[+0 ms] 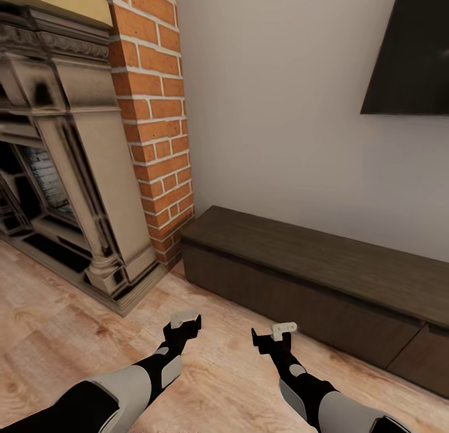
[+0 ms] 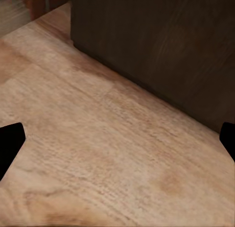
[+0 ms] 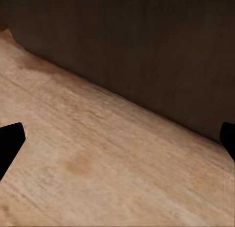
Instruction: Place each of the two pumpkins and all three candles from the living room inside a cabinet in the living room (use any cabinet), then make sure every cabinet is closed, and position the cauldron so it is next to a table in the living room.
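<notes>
The cabinet [image 1: 324, 277], long, low and dark brown, stands against the pale wall with its near end just beside the red brick column [image 1: 156, 109]; its drawer fronts sit flush and shut along the stretch that shows, with a seam between two fronts towards the far right; its top is bare; an ornate stone fireplace [image 1: 62, 171] stands on the other side of the brick, and the corner of a dark screen [image 1: 411, 47] hangs on the wall above the cabinet. Both arms reach forward and low over the pale wooden floor [image 1: 75, 333], short of the cabinet's front; the left tool [image 1: 187, 324] hangs over bare boards near the cabinet's end, and the right tool [image 1: 274, 336] hangs beside it, apart from it, facing the drawer front. In the left wrist view the left tool's black fingertips [image 2: 10, 144] sit at opposite edges of the picture, spread wide with only floor and the cabinet's dark corner between them; in the right wrist view the right tool's fingertips [image 3: 10, 141] are likewise spread wide, holding nothing, with the cabinet front across the far side and floorboards below.
</notes>
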You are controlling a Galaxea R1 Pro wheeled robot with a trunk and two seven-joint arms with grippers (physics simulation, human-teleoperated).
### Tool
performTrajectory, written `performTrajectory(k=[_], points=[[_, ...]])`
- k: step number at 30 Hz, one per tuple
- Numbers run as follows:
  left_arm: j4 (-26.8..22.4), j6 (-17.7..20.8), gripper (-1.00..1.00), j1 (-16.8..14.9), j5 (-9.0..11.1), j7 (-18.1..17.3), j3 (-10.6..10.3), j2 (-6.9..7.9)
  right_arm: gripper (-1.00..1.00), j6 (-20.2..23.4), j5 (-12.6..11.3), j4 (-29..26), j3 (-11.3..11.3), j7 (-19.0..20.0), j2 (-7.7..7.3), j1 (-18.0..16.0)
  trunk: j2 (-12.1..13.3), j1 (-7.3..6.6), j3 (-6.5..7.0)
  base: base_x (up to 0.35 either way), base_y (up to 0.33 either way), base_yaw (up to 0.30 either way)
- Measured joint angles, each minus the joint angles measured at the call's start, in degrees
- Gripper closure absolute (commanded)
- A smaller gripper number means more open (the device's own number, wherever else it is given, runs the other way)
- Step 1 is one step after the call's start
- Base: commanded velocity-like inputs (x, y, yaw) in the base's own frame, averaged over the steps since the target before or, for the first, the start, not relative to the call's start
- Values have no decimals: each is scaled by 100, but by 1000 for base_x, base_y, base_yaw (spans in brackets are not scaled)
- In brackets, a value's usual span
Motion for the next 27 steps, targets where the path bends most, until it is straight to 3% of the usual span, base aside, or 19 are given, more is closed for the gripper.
performTrajectory(k=[27], points=[[1, 9, -100, 0, 0, 1, 0, 0, -100, 0, -1, 0, -9, 0, 0, 0, 0, 0, 0, 0, 0, 280]])
